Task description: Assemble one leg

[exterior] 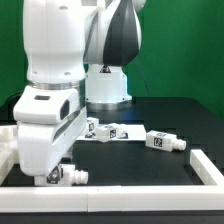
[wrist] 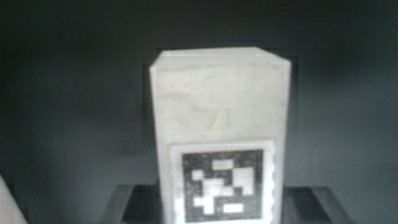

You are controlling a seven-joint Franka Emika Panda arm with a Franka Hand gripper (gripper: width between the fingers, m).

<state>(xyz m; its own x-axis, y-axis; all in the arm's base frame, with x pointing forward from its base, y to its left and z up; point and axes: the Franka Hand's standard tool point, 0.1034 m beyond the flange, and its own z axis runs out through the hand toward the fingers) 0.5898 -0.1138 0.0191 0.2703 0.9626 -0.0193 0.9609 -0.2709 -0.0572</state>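
Note:
In the wrist view a white leg [wrist: 217,110] with a black-and-white tag stands between my dark fingers [wrist: 143,203], which press on both of its sides. My gripper [wrist: 222,205] is shut on it. In the exterior view my gripper [exterior: 58,176] is low at the front left, and the held leg [exterior: 72,177] pokes out just above the black table. Two more tagged legs [exterior: 100,128] [exterior: 119,130] lie close together at the middle of the table. A third leg [exterior: 165,140] lies toward the exterior view's right.
A white raised rail [exterior: 130,187] runs along the front edge and turns up at the exterior view's right [exterior: 205,165] and left [exterior: 8,135]. The arm's white base [exterior: 105,85] stands at the back. The backdrop is green.

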